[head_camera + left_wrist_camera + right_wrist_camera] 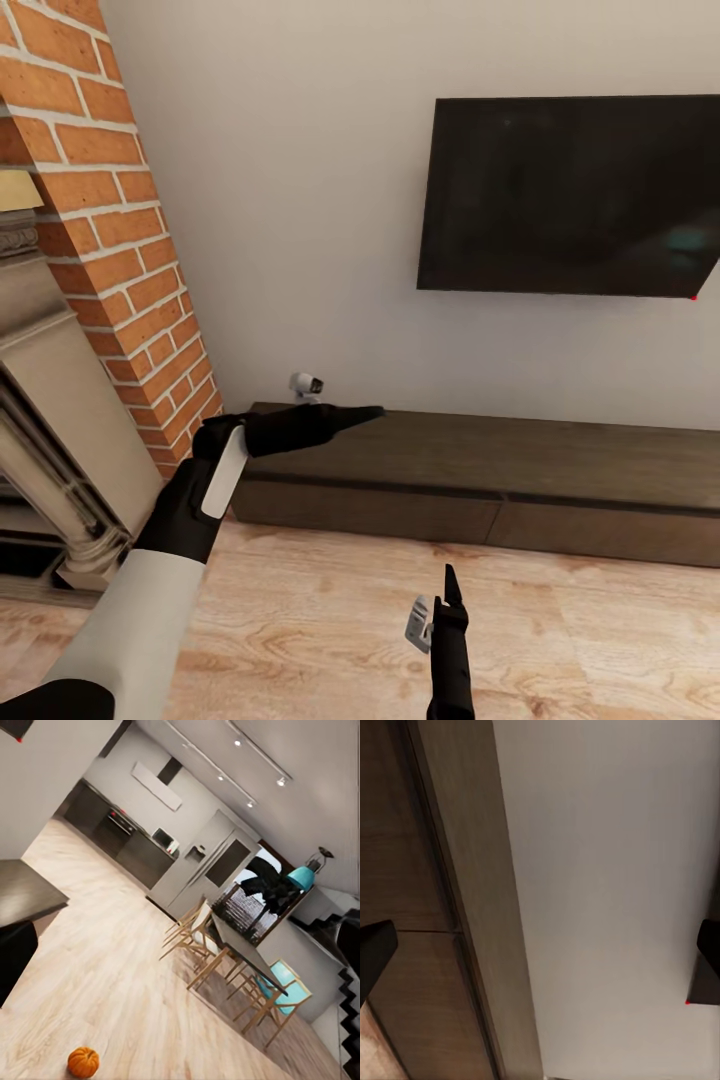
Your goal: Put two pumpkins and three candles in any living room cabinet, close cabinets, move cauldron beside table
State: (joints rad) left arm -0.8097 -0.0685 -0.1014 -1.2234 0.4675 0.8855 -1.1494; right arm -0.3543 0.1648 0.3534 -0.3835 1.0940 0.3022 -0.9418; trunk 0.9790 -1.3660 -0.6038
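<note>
Straight ahead of you, against the pale far wall, runs one cabinet (pixel 480 475), long, low and dark brown, with its flat top bare and two drawer fronts in sight, both flush and shut. One dark television (pixel 570 195) hangs on the wall above it, towards the right. At the left stands a red brick chimney column (pixel 120 230) with a pale stone fireplace surround (pixel 50 420) on its near side. The small white device (pixel 306 384) near the cabinet's left end is the camera on your left wrist.

Your left hand (pixel 365 411) reaches out over the left end of the cabinet top, its dark tip pointing right; the fingers are spread wide apart, one at each edge of the left wrist view, and nothing shows between them. Your right hand (pixel 449 585) hangs lower, over the wooden floor (pixel 320 610) in front of the cabinet, pointing up towards it; from the head view its fingers read as one thin spike, while the right wrist view shows one dark fingertip (pixel 375 952) at one edge and another at the opposite edge, well apart, so that hand is spread and empty.

From the left wrist view, you see one orange pumpkin (pixel 83 1062) lying on the floor, alone, well apart from one dining table (pixel 244 949) with several wooden chairs around it, and a kitchen beyond.
</note>
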